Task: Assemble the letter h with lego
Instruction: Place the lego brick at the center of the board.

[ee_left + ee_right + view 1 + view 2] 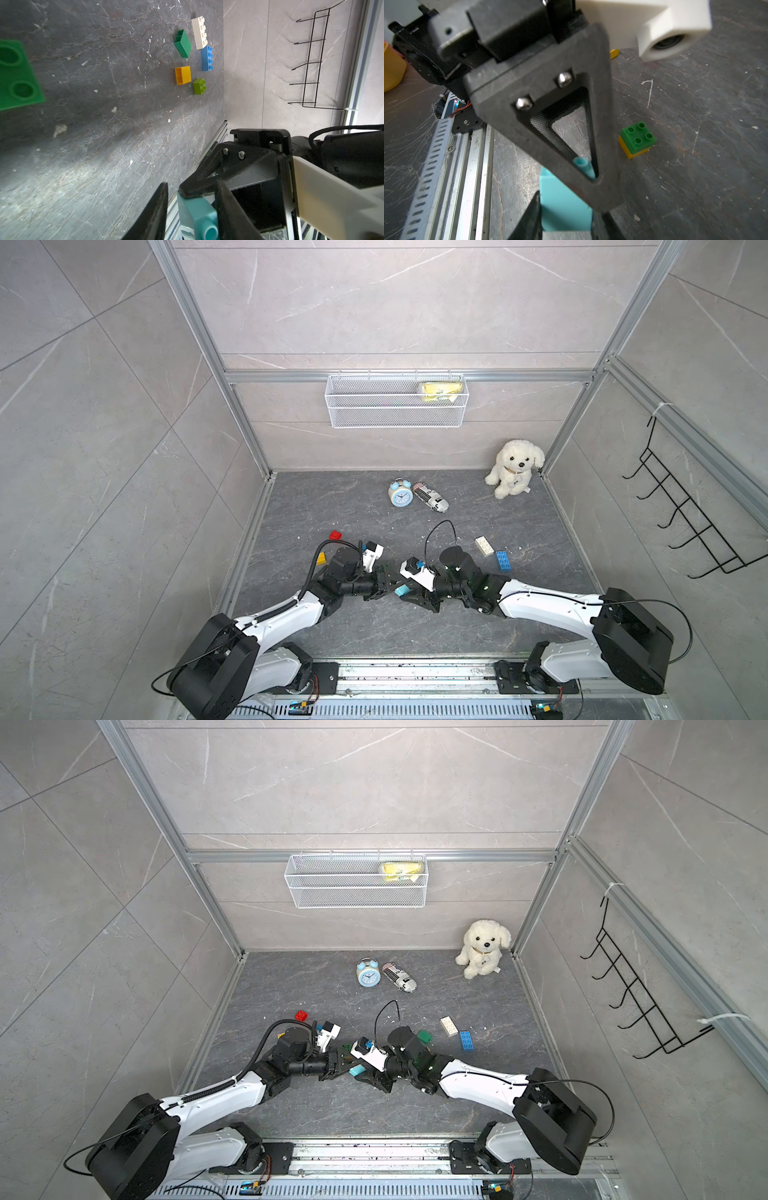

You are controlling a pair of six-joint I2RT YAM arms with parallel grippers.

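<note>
Left of centre in a top view, a red brick [335, 535] and a yellow brick [321, 558] lie loose on the worktop [374, 626]. At centre the left gripper [191, 187] has its jaws narrow around the light blue brick [195, 216]; whether they pinch it I cannot tell. The right gripper [568, 205] clamps that brick by its flat side walls, studs turned toward the left gripper. It looks light, rigid and slick, so walls are the hold, not studs. Right of centre, the white brick [484, 546] and blue brick [502, 561] lie studs-up, long axes roughly up-frame.
</note>
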